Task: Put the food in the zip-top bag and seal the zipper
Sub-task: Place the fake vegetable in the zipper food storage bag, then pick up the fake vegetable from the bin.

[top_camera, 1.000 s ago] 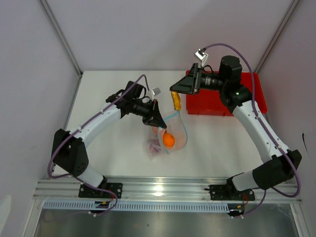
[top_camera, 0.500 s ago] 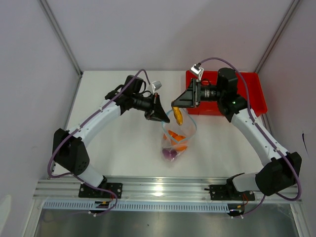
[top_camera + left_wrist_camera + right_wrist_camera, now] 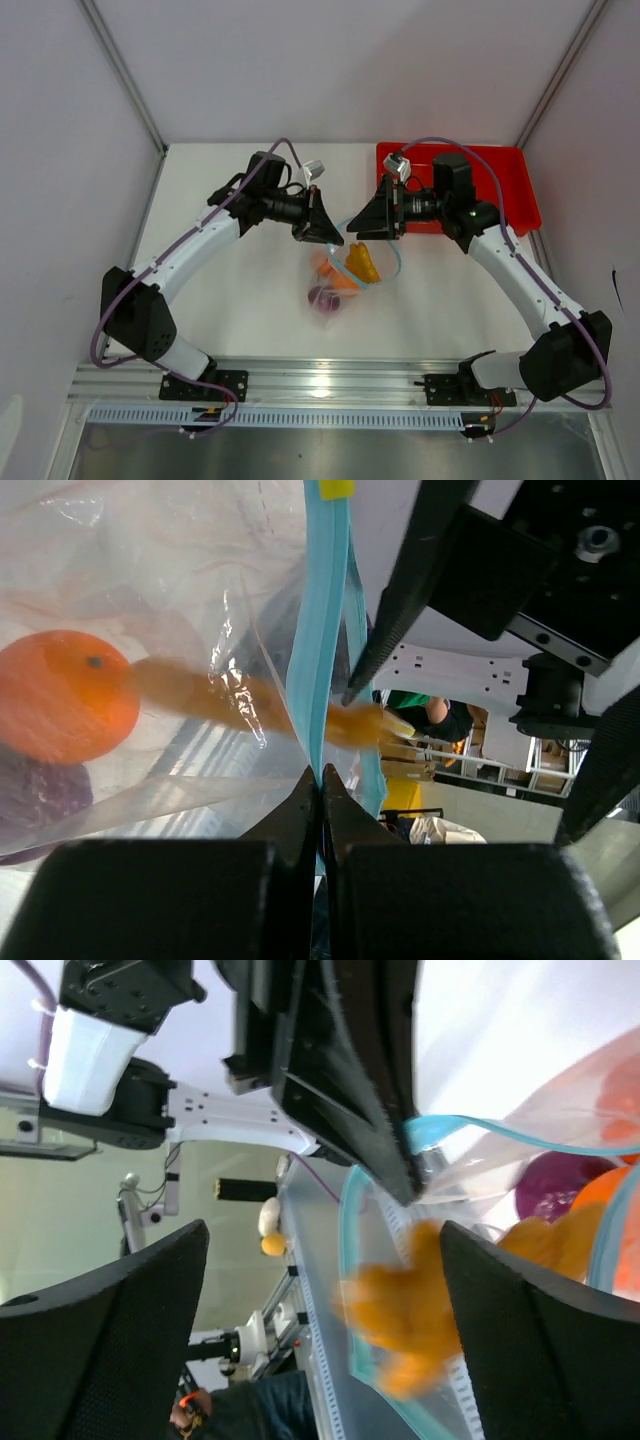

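Note:
The clear zip-top bag [image 3: 338,282] hangs from my left gripper [image 3: 336,239], which is shut on the light blue zipper [image 3: 318,680] at the mouth edge. Inside the bag lie an orange ball [image 3: 62,710] and a purple round piece [image 3: 322,297]. My right gripper [image 3: 357,229] stands open just above the bag's mouth. A yellow-orange food piece [image 3: 408,1310] shows blurred, loose between the open fingers [image 3: 535,1330], at the teal mouth rim [image 3: 346,1260]. From above, this piece [image 3: 362,265] sits within the bag's opening.
The red tray [image 3: 520,190] stands at the back right, behind my right arm. White walls with metal posts close in the table on three sides. An aluminium rail runs along the near edge by the arm bases.
My right gripper has opened and let go of the yellow-orange piece, which drops into the bag. Both grippers came closer together and the bag shifted a little left.

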